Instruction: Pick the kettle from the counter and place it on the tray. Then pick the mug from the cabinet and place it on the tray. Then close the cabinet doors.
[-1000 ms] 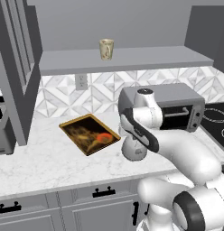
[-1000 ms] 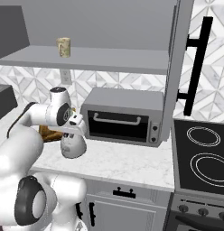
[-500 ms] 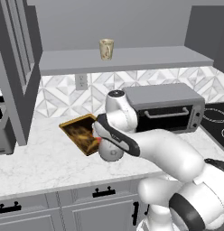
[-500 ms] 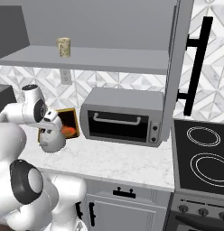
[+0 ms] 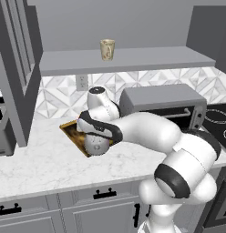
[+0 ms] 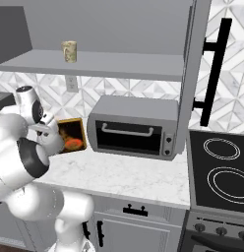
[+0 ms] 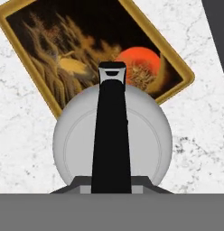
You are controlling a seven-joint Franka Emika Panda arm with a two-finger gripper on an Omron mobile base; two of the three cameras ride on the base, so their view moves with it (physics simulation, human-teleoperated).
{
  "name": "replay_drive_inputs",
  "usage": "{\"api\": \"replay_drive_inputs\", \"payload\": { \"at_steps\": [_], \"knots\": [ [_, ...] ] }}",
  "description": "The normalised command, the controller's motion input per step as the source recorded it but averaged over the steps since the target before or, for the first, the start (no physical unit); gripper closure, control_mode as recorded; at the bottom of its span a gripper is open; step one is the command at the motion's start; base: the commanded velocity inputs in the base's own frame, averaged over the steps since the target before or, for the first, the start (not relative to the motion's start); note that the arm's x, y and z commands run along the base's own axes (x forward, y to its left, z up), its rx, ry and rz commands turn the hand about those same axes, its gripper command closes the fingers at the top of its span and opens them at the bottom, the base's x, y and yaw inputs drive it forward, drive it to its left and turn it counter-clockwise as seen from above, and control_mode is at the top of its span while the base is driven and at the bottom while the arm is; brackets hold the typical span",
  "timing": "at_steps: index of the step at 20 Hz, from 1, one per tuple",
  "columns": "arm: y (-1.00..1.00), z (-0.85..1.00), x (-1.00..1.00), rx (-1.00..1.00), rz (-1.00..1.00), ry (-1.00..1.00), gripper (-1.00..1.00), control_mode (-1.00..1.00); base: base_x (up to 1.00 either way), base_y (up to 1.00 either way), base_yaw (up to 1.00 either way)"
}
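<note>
The silver-grey kettle (image 7: 147,140) hangs by its dark top handle (image 7: 111,135) in my gripper (image 5: 97,133), which is shut on that handle. In the left base view the kettle (image 5: 96,145) is above the near edge of the tray (image 5: 70,129), partly over the tray and partly over the white counter (image 5: 46,164). Seen from the hand, the gold-rimmed tray (image 7: 64,49) with its orange-red picture lies just beyond the kettle. The cream mug (image 5: 107,49) stands on the cabinet shelf (image 5: 146,59), also seen as the mug (image 6: 70,51). Both cabinet doors are swung open.
A large grey toaster oven (image 5: 162,102) stands right of the tray. The open left door (image 5: 14,68) reaches down near the counter's left; the open right door (image 6: 195,74) with its black handle (image 6: 213,69) hangs beside the stove (image 6: 222,170). A dark appliance (image 5: 2,132) sits far left.
My arm has swung left with the kettle, from in front of the toaster oven to the tray's near edge. The mug and the doors have not moved.
</note>
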Motion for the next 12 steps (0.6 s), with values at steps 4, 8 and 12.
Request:
{"api": "replay_drive_inputs", "payload": {
  "at_steps": [4, 8, 12],
  "knots": [
    [0.17, 0.0, 0.55, 0.0, -0.14, 0.0, 1.0, -1.0, 0.0, 0.0, 0.0],
    [0.11, 0.0, 0.48, 0.0, -0.16, 0.0, 1.0, -1.0, 0.0, 0.0, 0.0],
    [0.18, 0.0, 0.41, 0.0, -0.17, 0.0, 1.0, -1.0, 0.0, 0.0, 0.0]
  ]
}}
